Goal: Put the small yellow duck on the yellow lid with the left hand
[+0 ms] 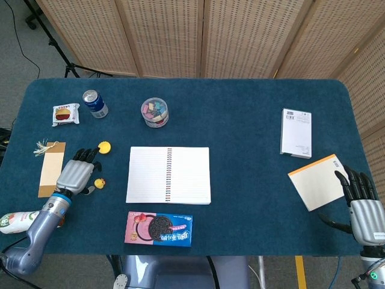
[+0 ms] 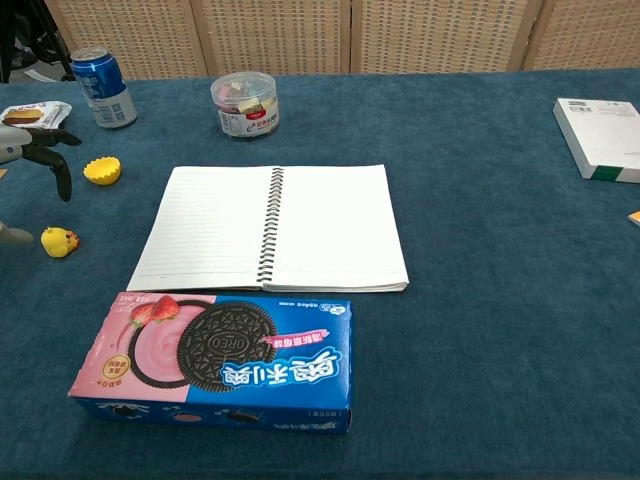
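Observation:
The small yellow duck (image 1: 99, 182) (image 2: 59, 241) sits on the blue table left of the open notebook. The yellow lid (image 1: 104, 147) (image 2: 101, 170) lies a little beyond it, toward the can. My left hand (image 1: 77, 173) (image 2: 35, 160) hovers just left of the duck, fingers spread toward the lid, thumb close to the duck, holding nothing. Only its fingertips show at the left edge of the chest view. My right hand (image 1: 363, 208) rests open at the table's near right corner, beside the yellow notepad.
An open spiral notebook (image 1: 168, 174) lies right of the duck, a cookie box (image 1: 159, 228) in front. A blue can (image 1: 94, 103), snack packet (image 1: 65, 114) and clear tub (image 1: 154, 112) stand behind. A brown tag (image 1: 50, 169) and a bottle (image 1: 18, 221) lie left. A white box (image 1: 296, 132) and notepad (image 1: 317, 180) are at right.

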You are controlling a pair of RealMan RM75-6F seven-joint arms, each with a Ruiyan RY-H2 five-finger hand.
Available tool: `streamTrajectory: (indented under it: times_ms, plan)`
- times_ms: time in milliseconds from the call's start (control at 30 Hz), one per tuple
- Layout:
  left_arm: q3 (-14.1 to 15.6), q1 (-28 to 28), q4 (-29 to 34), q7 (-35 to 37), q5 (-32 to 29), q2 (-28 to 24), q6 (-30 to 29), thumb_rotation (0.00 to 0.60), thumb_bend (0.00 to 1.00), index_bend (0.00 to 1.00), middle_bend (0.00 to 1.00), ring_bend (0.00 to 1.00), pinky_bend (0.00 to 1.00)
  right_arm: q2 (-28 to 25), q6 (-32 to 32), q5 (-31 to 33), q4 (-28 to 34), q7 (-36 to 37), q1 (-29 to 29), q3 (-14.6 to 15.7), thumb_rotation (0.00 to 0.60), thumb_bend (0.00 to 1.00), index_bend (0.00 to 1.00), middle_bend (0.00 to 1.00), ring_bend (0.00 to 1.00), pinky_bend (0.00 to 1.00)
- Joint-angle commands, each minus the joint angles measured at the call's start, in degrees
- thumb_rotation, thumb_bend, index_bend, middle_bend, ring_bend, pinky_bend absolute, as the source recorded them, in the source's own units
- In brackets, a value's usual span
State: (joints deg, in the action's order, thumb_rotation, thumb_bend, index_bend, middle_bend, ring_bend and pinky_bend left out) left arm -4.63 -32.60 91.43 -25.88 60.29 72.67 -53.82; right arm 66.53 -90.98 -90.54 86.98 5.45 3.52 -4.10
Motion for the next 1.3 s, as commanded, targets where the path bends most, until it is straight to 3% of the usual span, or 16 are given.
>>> streamTrajectory:
  times_ms: [33,1300]
  plan:
    - [0.36,-0.41,-0.44,-0.59,-0.59,0.64,0.27,0.6,0.22,0.41,0.0,0.0,0.0,0.01,-0.07,-0.03,-0.02,0.0,-0.02,-0.01,0.6,0.0,0.04,0.0,0.0,0.0]
    - [2.81,-2.62,-2.63,-5.01,-4.36,3.92,-0.59,0.6,0.26,0.48,0.0,0.0,0.0,-0.07,-0.78,-0.25,-0.49,1.16,-0.33,-0.16,0.6,0.0,0.04,0.0,0.0,0.0]
